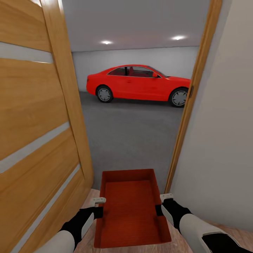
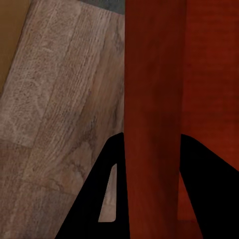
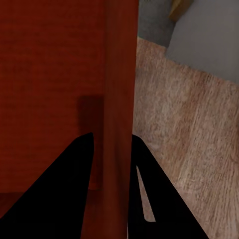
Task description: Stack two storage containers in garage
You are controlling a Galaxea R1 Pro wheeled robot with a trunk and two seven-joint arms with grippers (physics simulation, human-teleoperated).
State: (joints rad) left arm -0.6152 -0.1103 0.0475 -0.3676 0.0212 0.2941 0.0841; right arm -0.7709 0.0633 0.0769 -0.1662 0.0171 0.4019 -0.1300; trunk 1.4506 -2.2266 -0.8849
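Note:
One red-orange storage container (image 1: 131, 207) hangs low in front of me, open side up and empty, carried between both arms. My left gripper (image 1: 99, 208) is shut on its left side wall (image 2: 152, 114), one black finger (image 2: 97, 199) outside and the other inside. My right gripper (image 1: 159, 205) is shut on its right side wall (image 3: 119, 94), with one finger (image 3: 157, 199) outside the bin. Ahead, through the doorway, lies the garage with its dark grey concrete floor (image 1: 130, 137). Light wood planks (image 2: 59, 99) of the living room are beneath the container.
An open wooden panelled door (image 1: 35, 123) stands close on the left. The wooden door frame (image 1: 189, 105) and a pale wall (image 1: 221, 140) are close on the right. A red car (image 1: 138, 84) is parked across the far side of the garage.

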